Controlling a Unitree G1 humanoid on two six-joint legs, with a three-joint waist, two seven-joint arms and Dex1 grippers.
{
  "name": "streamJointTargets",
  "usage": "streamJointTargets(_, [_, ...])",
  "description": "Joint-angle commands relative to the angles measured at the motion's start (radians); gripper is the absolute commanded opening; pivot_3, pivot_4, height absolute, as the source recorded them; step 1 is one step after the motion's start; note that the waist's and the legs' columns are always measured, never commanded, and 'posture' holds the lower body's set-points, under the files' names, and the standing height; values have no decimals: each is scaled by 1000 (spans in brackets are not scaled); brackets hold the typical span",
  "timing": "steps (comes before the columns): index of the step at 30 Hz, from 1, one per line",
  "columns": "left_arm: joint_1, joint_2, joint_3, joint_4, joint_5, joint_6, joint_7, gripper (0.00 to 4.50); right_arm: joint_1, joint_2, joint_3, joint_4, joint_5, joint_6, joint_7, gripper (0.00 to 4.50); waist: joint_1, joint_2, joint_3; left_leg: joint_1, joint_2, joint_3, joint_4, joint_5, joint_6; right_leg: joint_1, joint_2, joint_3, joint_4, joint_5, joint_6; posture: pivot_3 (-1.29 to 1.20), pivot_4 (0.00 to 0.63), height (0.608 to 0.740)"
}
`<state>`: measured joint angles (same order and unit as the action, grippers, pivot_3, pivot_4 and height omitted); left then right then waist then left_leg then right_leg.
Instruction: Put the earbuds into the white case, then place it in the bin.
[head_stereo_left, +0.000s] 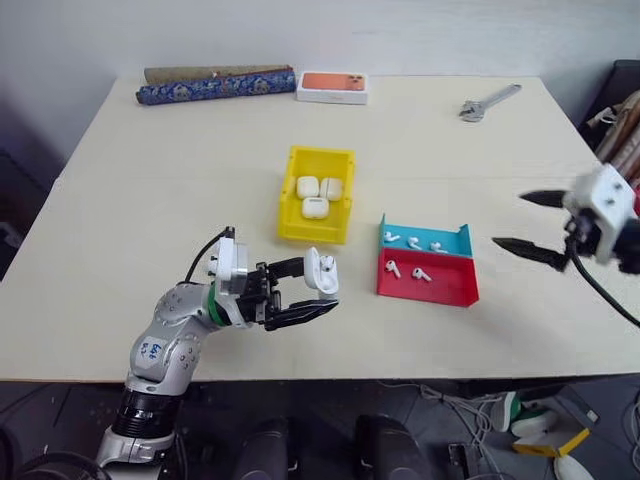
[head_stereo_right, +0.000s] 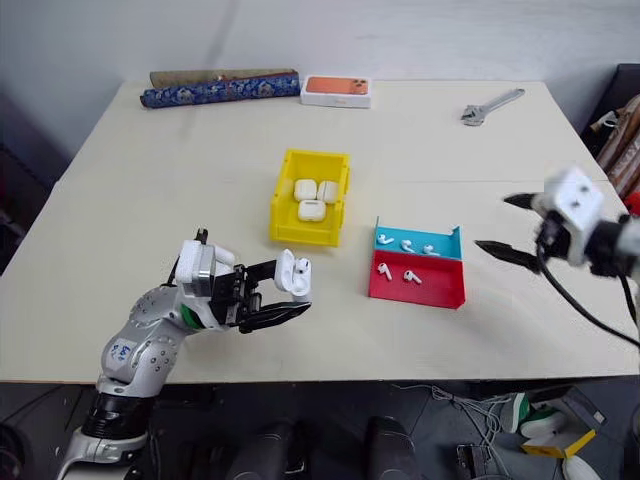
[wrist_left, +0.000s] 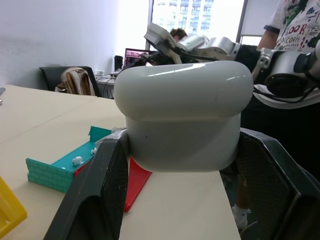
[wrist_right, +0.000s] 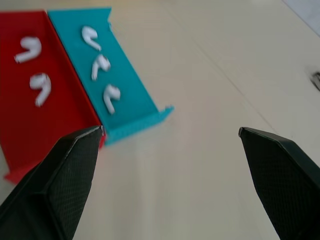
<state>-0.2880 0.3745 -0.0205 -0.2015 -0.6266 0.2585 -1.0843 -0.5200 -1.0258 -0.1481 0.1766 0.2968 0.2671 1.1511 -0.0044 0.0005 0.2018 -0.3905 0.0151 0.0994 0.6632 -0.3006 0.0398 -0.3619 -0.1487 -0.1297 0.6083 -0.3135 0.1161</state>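
- Closest to the near edge of the table (head_stereo_left: 120, 300), the left gripper (head_stereo_left: 318, 296) is hovering over bare tabletop with its jaws pinching the white case (head_stereo_left: 322, 270), which is sitting upright between the fingers with its lid open as far as I can tell.
- Plenty of open table around that hand: nothing lying to its left, and a clear strip running along the front edge.
- A bit further in and to the right, the red tray (head_stereo_left: 428, 281) is sitting with two earbuds (head_stereo_left: 406, 270) lying in it, and the blue tray (head_stereo_left: 425, 239) is butting right up against its far side with three more buds inside.
- The right gripper (head_stereo_left: 520, 222) is hanging out near the right edge of the table, well clear of both trays, jaws spread wide with nothing between them. The wrist view is showing the blue tray's end wall just off one fingertip and bare table beyond.
- Mid-table, the bin (head_stereo_left: 293, 225) is sitting just left of the trays with a small gap between, and three white cases are already lying inside.
- Far side: a wrench (head_stereo_left: 489, 103) near the right corner, an orange-topped box (head_stereo_left: 334, 87) and a rolled blue cloth (head_stereo_left: 215, 86) lining the back edge.
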Motion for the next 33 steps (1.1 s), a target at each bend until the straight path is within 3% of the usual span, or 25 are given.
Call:
streamJointTargets(1, [-3,-6,-7,-34,-10,-9,4,2768,-152,6,174,11,-77,109,84,3889,5,0,0,-1,0,-1,1,0,0,0,0,-1,-1,0,0,0,150,740])
streamJointTargets(6, [4,-9,-15,-49,-10,-1,13,2768,-368,96,341,167,-198,215,80,2267,5,0,0,-9,-2,-4,2,0,1,-3,0,-5,-1,1,1,0,150,740])
streamJointTargets(15, [16,-8,-17,-63,-11,1,30,2768,-511,184,507,368,-354,248,132,2267,3,0,0,-16,-5,0,2,2,4,-11,4,-11,3,1,3,0,150,740])
streamJointTargets(33, [34,-2,-16,-86,-3,-4,56,2768,-579,260,548,599,-487,167,169,2267,0,0,0,-15,-4,2,3,3,3,-13,5,-9,6,2,3,0,150,740])
